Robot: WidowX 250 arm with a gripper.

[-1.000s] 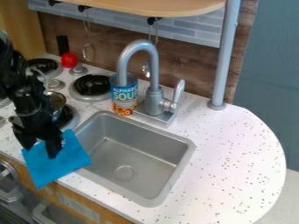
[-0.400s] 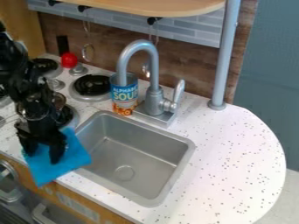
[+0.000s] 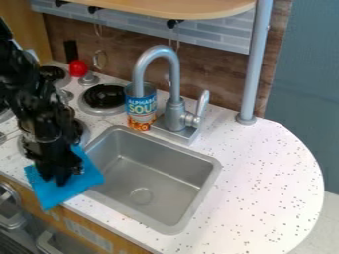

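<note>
"Gripper (image 3: 57, 180) where?"

"At lower left, black, hanging down over a blue cloth (image 3: 87, 182) from an arm (image 3: 29, 94) slanting in at upper left."

"And the fingers?"

"Close together at the cloth; cannot tell whether with fabric pinched between."

"Where exactly, the cloth?"

"On the front edge of a white speckled countertop (image 3: 265, 163), partly under the gripper. Lower corner past the edge, over the wooden front (image 3: 109, 237); right corner over the left rim of a gray sink (image 3: 155, 176)."

"Anything behind the sink?"

"A gray gooseneck faucet (image 3: 174, 74), with a lever handle (image 3: 202, 102) at right. Just beside the faucet, on the left, an upright alphabet soup can (image 3: 140, 111), blue and orange, under the curve of the spout."

"Farther left?"

"Stove burners with black centers, one (image 3: 104, 96) near the can, another (image 3: 51, 73) farther back. Between these and the wall, a red ball-shaped object (image 3: 78, 68)."

"Above and to the right?"

"A pale wooden shelf (image 3: 198, 7) along the top, and a gray upright pole (image 3: 254, 64) down to the countertop. Behind, a brown wood-grain backsplash (image 3: 212, 74) below gray tiles (image 3: 136, 29)."
</note>
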